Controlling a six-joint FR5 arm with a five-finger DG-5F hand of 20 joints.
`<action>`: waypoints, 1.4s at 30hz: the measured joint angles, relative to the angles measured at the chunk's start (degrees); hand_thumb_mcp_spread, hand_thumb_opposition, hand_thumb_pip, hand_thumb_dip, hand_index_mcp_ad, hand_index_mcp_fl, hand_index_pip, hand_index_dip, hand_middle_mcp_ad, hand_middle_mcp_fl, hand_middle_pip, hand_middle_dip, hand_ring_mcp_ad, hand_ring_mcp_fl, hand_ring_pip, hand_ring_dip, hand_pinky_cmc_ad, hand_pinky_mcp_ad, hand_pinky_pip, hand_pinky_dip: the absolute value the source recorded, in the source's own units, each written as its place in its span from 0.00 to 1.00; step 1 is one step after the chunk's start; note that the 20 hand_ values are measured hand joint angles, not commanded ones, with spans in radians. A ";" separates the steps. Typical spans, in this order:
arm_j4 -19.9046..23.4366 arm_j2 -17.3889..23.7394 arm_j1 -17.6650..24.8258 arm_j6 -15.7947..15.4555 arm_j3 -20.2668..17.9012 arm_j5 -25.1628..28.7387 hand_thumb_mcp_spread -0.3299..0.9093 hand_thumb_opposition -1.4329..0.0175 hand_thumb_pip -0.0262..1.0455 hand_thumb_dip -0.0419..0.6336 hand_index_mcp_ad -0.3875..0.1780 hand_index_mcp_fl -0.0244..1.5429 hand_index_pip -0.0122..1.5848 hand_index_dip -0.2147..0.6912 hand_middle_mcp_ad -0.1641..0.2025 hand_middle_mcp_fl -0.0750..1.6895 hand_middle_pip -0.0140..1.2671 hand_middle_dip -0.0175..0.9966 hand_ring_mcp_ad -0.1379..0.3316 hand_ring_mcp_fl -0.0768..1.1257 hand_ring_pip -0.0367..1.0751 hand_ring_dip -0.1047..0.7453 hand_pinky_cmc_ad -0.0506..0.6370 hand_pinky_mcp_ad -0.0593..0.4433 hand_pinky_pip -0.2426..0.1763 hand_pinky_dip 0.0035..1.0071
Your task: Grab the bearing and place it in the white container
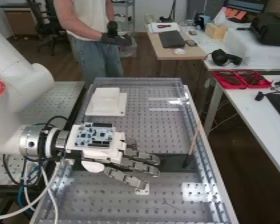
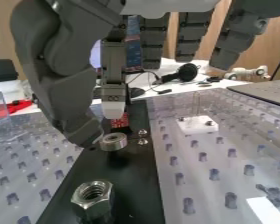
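The hand point(image 1: 139, 165) hangs over the dark strip point(image 2: 134, 172), its thumb near the bearing point(image 2: 113, 142).
The nearest finger is bent down, with a small gap to the thumb point(image 2: 81, 130); the bearing sits right by the thumb's tip, beneath the nearest fingertip and apart from it, over the strip; whether the thumb touches it, I cannot tell. A hex nut point(image 2: 93, 194) stands near the bearing.

High view: left edge crops the arm point(image 1: 17, 85); hand point(image 1: 97, 136) conceals part of the black strip point(image 1: 175, 162). Wrist view: top edge crops the hand; a fingertip partly masks the red-and-white item point(image 2: 121, 122). Metal parts point(image 2: 142, 141) beside the bearing point(image 2: 113, 142): too small to identify.
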 joint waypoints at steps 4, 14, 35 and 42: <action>0.13 -0.26 0.07 0.06 0.21 0.08 0.63 0.42 0.54 0.51 0.45 0.08 0.87 0.52 0.61 0.07 0.11 0.20 0.59 0.06 0.12 0.21 0.55 0.64 0.43 0.17; -0.06 -1.15 0.15 -1.41 0.65 0.29 0.63 0.42 0.53 0.48 0.45 0.09 0.87 0.52 0.61 0.06 0.11 0.21 0.58 0.06 0.12 0.21 0.55 0.64 0.43 0.17; -0.38 -1.34 -0.06 -5.02 1.55 -0.72 0.64 0.42 0.51 0.48 0.45 0.10 0.88 0.52 0.60 0.06 0.11 0.21 0.57 0.06 0.12 0.21 0.55 0.64 0.44 0.17; -1.40 -1.41 -0.15 -6.79 2.19 -1.61 0.64 0.42 0.51 0.48 0.45 0.10 0.88 0.51 0.60 0.06 0.11 0.21 0.57 0.06 0.12 0.21 0.55 0.64 0.44 0.17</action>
